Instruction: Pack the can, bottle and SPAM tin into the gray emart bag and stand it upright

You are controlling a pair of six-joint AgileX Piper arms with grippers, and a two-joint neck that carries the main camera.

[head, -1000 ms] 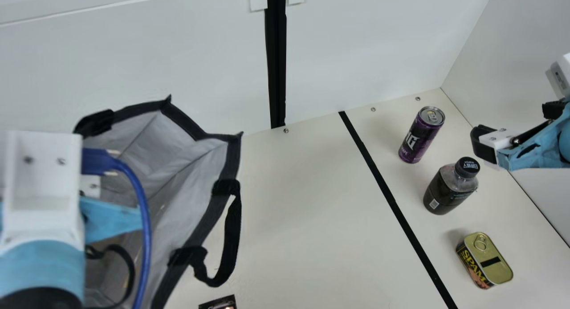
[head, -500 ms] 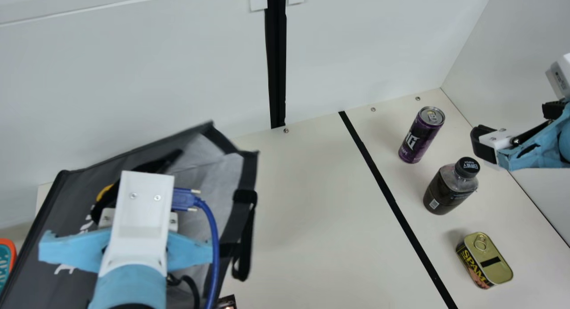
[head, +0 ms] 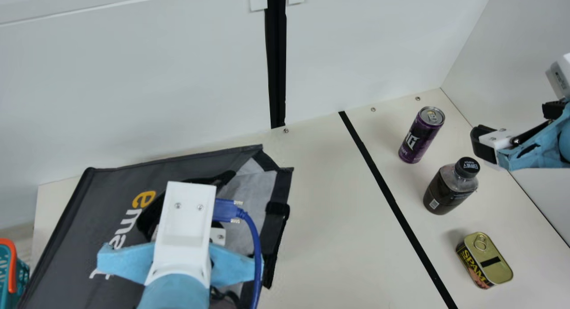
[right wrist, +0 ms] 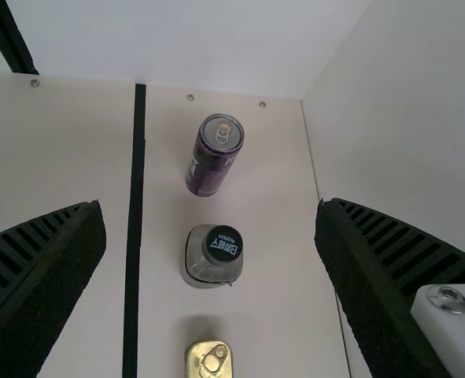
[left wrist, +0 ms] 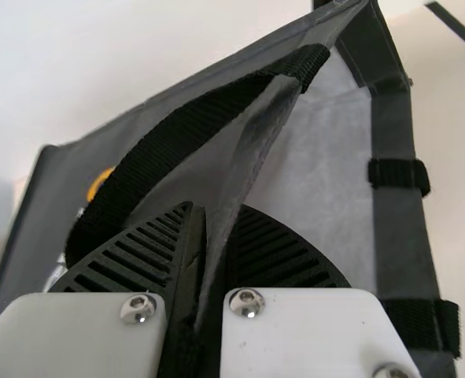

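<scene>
The gray emart bag [head: 111, 184] leans over at the left of the main view, printed side up and mouth to the right. Over its rim is my left gripper [head: 183, 233]; in the left wrist view the left gripper [left wrist: 215, 216] is shut on the bag's rim [left wrist: 256, 150], beside a black handle [left wrist: 165, 150]. The purple can [head: 421, 135] and the dark bottle [head: 449, 189] stand upright at the right, with the SPAM tin [head: 485, 260] nearer the front. My right gripper [head: 483, 144] hangs beside the bottle; in the right wrist view the right gripper [right wrist: 210, 213] is open, nothing between its fingers.
A teal basket with an orange handle [head: 12, 269] is at the far left edge. A black tape line [head: 387, 193] runs across the table between bag and items. White walls [head: 133, 86] rise behind the table and at the right.
My left gripper has moved rightward and toward the front, bringing the bag's rim along. The bag's mouth has turned to the right and its printed side has come into view. The right arm stays still.
</scene>
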